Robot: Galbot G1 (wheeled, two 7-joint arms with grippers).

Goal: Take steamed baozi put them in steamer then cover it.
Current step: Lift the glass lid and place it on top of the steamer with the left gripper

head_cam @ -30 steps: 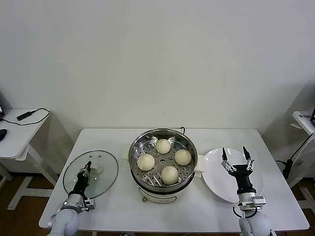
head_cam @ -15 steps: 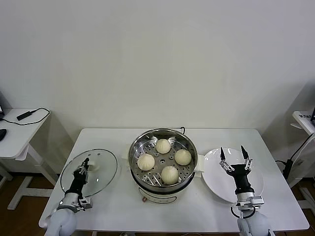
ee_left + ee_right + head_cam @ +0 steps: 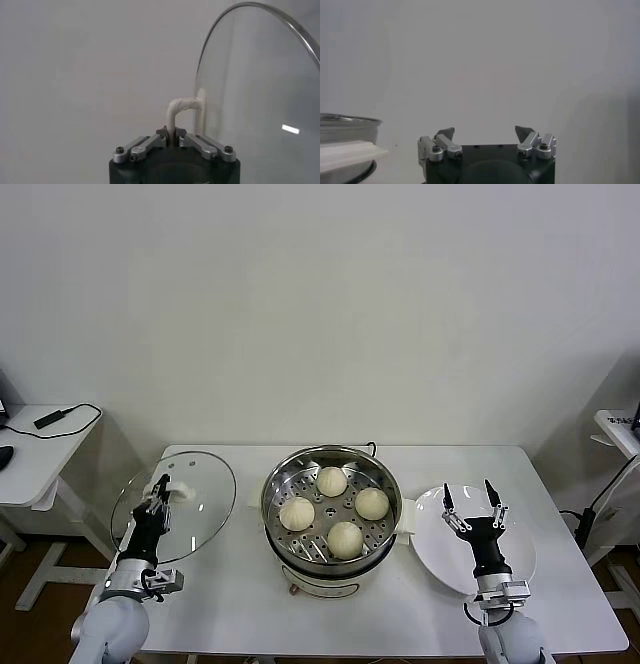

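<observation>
Several cream-white baozi (image 3: 332, 481) lie on the perforated tray inside the shiny steel steamer (image 3: 283, 479) at the table's middle. Left of it, my left gripper (image 3: 160, 487) is shut on the white handle (image 3: 176, 112) of the round glass lid (image 3: 190, 509), which is lifted and tilted above the table. In the left wrist view the lid's pane (image 3: 260, 85) stands beside the handle. My right gripper (image 3: 469, 502) stands open and empty over the white plate (image 3: 440, 552) on the right. Its fingertips (image 3: 445, 133) hold nothing.
The white plate lies bare to the right of the steamer. A side table with a black cable (image 3: 60, 416) stands beyond the table's left edge, and another piece of furniture (image 3: 618, 429) at the far right. A cord runs behind the steamer.
My left gripper has raised the glass lid off the table and tilted it up. The right gripper has shifted slightly left, still open.
</observation>
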